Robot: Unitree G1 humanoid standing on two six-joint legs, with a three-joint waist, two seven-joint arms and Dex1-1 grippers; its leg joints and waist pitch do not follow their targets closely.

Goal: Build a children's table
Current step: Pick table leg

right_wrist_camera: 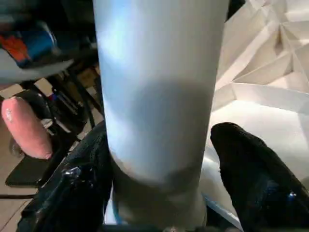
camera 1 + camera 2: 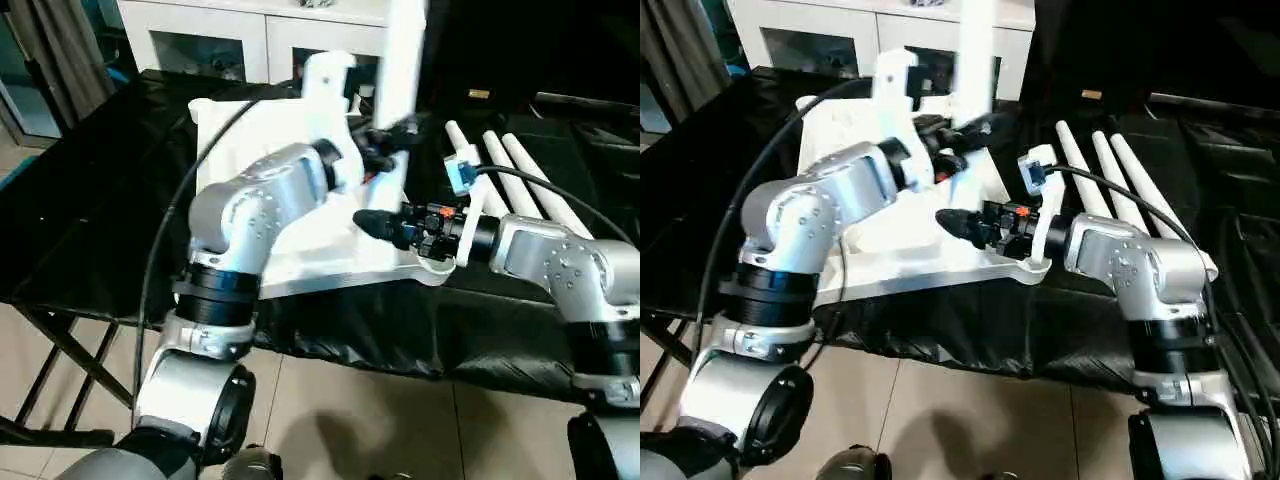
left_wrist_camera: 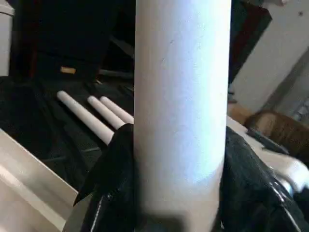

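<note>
The white table top (image 2: 320, 250) lies ribbed side up on the black-covered bench. One white tube leg (image 2: 402, 60) stands upright over its near right corner socket. My left gripper (image 2: 385, 140) is shut on this leg partway up, and black fingers (image 3: 113, 159) press both its sides. My right gripper (image 2: 368, 224) reaches in from the right at the leg's lower end (image 1: 159, 72). Its fingers (image 1: 251, 179) straddle the tube, open, with a gap on one side. Three more legs (image 2: 520, 175) lie side by side to the right.
A white cabinet (image 2: 250, 30) stands behind the bench. The bench's front edge (image 2: 330, 350) drops to a tiled floor. A black cable (image 2: 170, 230) loops over my left arm. A folding stand (image 2: 50, 370) shows under the bench at the left.
</note>
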